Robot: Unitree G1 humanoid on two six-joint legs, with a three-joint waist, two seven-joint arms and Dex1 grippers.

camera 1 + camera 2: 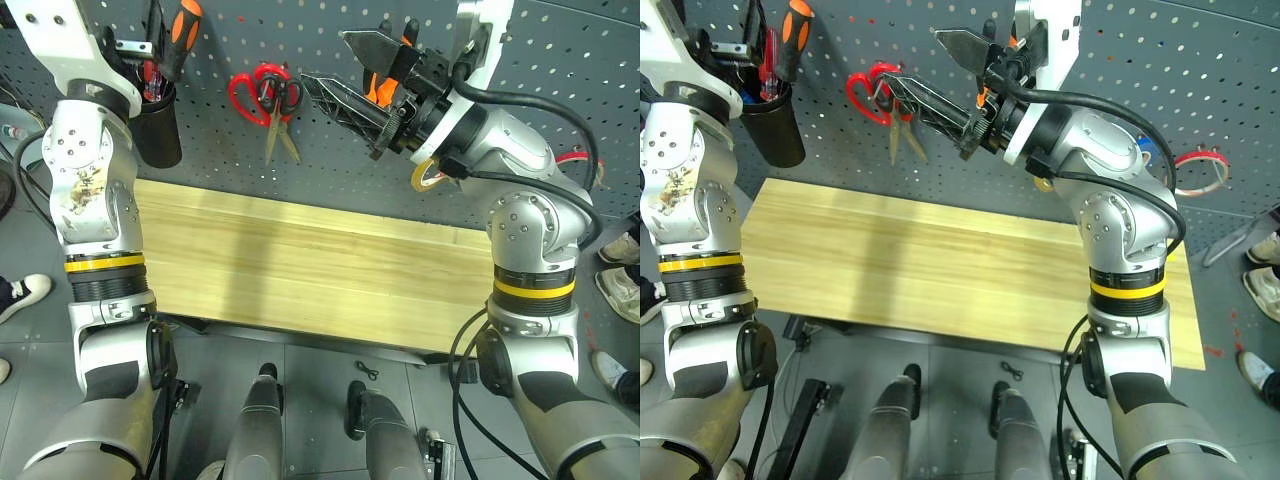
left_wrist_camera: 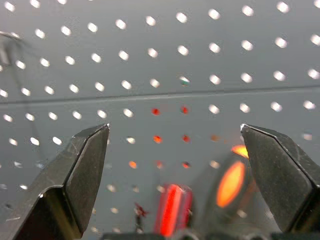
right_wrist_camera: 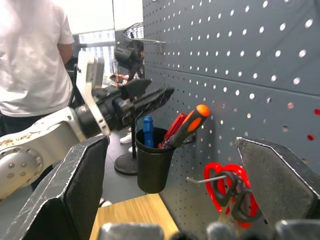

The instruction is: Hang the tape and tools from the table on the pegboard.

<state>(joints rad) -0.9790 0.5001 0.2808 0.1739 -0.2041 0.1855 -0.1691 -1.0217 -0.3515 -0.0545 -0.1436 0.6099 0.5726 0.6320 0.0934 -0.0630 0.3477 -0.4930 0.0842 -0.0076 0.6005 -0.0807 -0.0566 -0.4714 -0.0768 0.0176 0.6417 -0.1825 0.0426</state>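
Note:
My left gripper (image 2: 175, 126) is open and faces the dark grey pegboard (image 1: 560, 60), with nothing between its fingers. It hovers by the black cup (image 1: 158, 128), as the right wrist view shows it (image 3: 160, 87). The screwdriver (image 1: 181, 34) with the orange-and-black handle leans in that cup. Small black-handled scissors (image 1: 287, 96) hang on a hook over larger red-handled scissors (image 1: 245, 95). My right gripper (image 1: 323, 57) is open and empty, pointing left along the board. Orange-and-black pliers handles (image 1: 378, 88) show behind it. The yellow tape (image 1: 426, 178) hangs half hidden behind my right forearm.
The light wood table (image 1: 300, 260) runs below the pegboard. A red tape ring (image 1: 1198, 170) hangs at the board's right. The cup also holds a blue pen (image 3: 148, 127) and a red-handled tool. A person in a white shirt (image 3: 30, 55) stands beyond my left arm.

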